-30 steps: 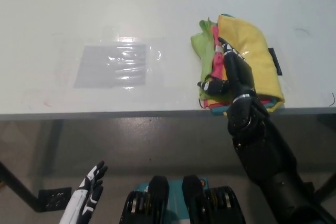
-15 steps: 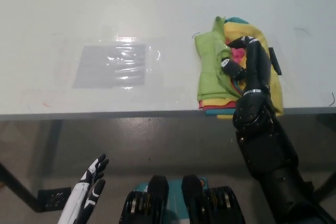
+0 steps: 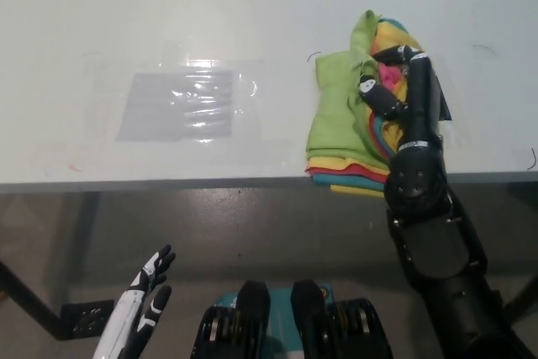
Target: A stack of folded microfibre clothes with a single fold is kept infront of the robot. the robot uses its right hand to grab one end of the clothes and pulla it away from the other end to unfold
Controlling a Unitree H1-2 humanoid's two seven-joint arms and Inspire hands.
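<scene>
A stack of microfibre cloths lies at the table's front edge, right of centre, with yellow, red and teal layers showing at its near side. On top of it lies a green cloth. My black right hand is over the stack's right part, shut on a bunched pink and yellow cloth lifted off the pile. My white left hand rests low at the lower left, below the table, with its fingers apart.
A clear plastic sheet lies flat on the white table left of centre. A small dark object peeks out at the stack's right side. The table's front edge runs across the picture.
My right hand has moved to the right and away from me with cloth in its grip. The yellow top layer has been drawn aside and the green cloth now lies spread over the stack.
</scene>
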